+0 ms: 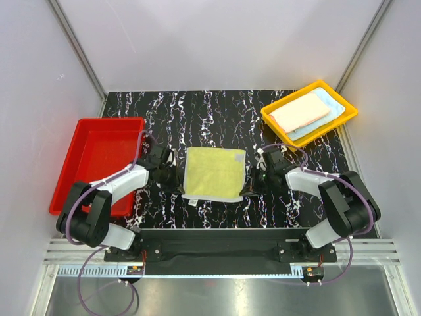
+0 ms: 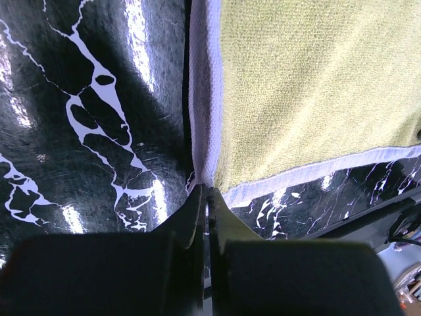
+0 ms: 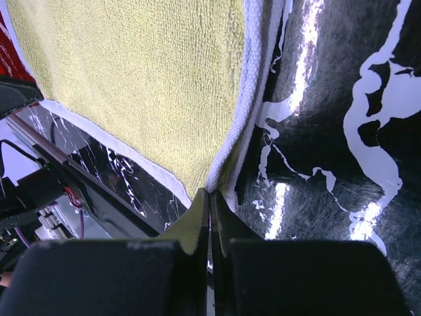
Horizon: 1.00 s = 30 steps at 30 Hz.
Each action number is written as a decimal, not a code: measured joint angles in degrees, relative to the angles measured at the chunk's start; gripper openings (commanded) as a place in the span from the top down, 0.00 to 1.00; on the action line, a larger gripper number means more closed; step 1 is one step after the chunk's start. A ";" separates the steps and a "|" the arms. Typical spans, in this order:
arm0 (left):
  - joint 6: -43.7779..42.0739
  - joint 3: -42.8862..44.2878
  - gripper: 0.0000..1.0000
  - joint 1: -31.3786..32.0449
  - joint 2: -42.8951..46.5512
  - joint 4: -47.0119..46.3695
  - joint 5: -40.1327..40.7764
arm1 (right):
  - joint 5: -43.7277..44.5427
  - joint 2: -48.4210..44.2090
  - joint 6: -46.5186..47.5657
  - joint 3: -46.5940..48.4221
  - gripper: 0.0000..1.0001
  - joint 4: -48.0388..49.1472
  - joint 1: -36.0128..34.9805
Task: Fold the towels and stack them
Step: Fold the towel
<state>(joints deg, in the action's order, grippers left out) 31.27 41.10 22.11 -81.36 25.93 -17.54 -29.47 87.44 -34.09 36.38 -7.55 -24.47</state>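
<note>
A pale yellow-green towel (image 1: 214, 172) lies spread flat in the middle of the black marbled table (image 1: 210, 112). My left gripper (image 1: 175, 184) is at its near left corner, shut on the white hem (image 2: 205, 131), which bunches up at the fingertips. My right gripper (image 1: 252, 185) is at the near right corner, shut on the hem there. In the left wrist view the towel (image 2: 316, 85) spreads to the right of the gripper (image 2: 208, 191). In the right wrist view the towel (image 3: 145, 79) spreads to the left of the gripper (image 3: 210, 193). A folded peach towel (image 1: 298, 110) rests on a light blue towel (image 1: 329, 105).
The two folded towels sit in a yellow tray (image 1: 342, 122) at the back right corner. A red tray (image 1: 99, 158) stands at the left with nothing in it, close to my left arm. White walls enclose the table on three sides.
</note>
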 measured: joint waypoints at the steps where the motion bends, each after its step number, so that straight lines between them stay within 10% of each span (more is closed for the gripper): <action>1: -0.13 0.00 1.00 0.00 0.00 -0.11 0.04 | 0.00 0.00 0.09 0.00 1.00 0.22 -0.02; 6: -0.37 -0.02 0.98 0.11 -0.02 -0.13 1.09 | 0.44 -0.07 0.72 -0.11 0.91 0.22 -0.02; 13: -0.50 0.20 0.64 1.09 0.37 2.27 2.58 | 3.15 -3.23 2.03 -0.09 0.64 -3.96 -0.02; 21: -2.97 14.73 0.58 1.16 0.22 9.94 4.90 | 7.65 -6.03 4.02 6.99 0.77 -12.39 0.00; 25: -4.79 23.08 0.59 0.68 -5.31 7.50 3.52 | 8.92 -2.93 6.29 13.99 1.00 -13.38 -0.02; 30: -6.23 29.94 0.60 -0.42 -17.97 3.72 0.37 | 12.15 7.50 10.36 23.96 1.00 -11.37 0.11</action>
<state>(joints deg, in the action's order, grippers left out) 25.04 71.05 21.69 -99.33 29.65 -17.17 -17.32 94.94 -23.73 60.34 -18.92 -24.36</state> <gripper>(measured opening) 0.409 0.010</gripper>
